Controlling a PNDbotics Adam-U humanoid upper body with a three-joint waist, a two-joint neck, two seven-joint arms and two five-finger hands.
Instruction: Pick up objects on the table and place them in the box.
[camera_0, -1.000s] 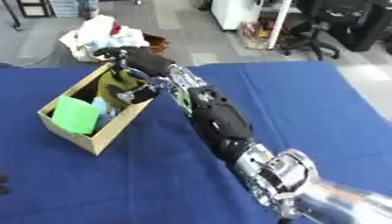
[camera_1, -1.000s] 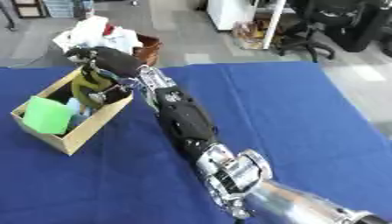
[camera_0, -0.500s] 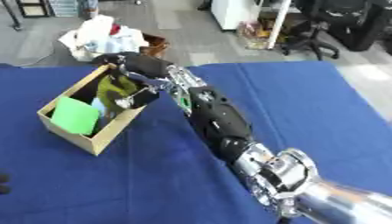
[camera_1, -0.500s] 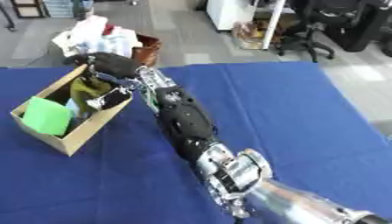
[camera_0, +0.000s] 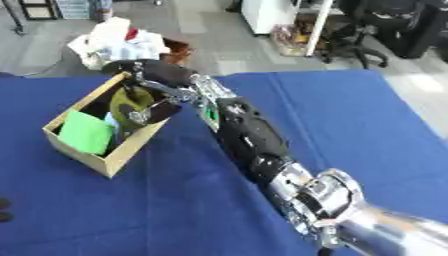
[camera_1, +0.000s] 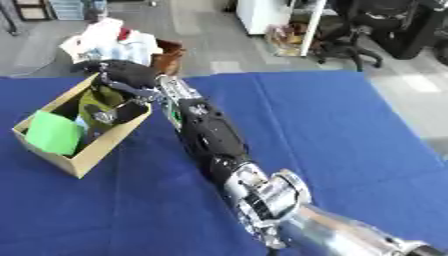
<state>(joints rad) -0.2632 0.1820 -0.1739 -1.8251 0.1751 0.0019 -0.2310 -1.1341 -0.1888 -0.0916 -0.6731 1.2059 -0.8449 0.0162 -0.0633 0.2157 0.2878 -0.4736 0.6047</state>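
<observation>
Cardboard box (camera_0: 84, 154) holds a green item (camera_0: 86, 132). Right hand (camera_0: 149, 80) curls around an olive object (camera_0: 129, 101) over the box.

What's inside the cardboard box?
Inside the box: a green thing, an olive-green thing under the right hand, something pale blue between them. The bottom is hidden.

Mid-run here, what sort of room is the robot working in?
Probably an office or lab workspace. Black office chairs stand on a grey floor beyond the blue-covered table, with white furniture behind. The right hand reaches over the cardboard box on the table.
</observation>
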